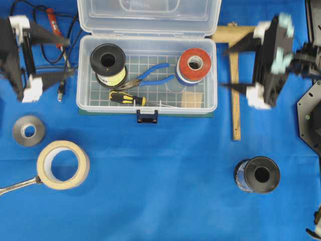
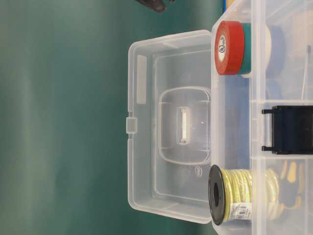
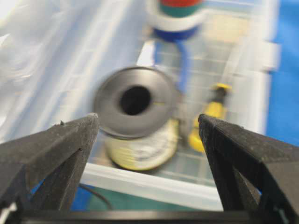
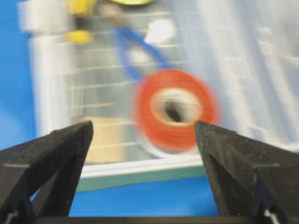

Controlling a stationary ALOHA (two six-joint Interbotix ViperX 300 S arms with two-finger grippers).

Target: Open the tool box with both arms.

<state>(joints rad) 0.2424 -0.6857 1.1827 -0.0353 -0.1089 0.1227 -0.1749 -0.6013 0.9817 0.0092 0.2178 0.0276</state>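
Workshop bench — tape rolls (image 1: 63,164), pliers (image 1: 148,76)

Right gripper (image 4: 142,128) had its two black pointed fingers (image 4: 51,154) spread wide, nothing between them. Beyond them, blurred, sat the open clear tool box (image 4: 140,163) on a blue cloth (image 4: 131,205). A red tape roll (image 4: 175,109) lay inside near the box's closest wall, seen between the fingertips. Blue plier handles (image 4: 135,51) ran further in behind the roll. A yellow-handled item (image 4: 79,35) showed at top left, too smeared to identify. A green base edge (image 4: 140,179) ran under the near wall.
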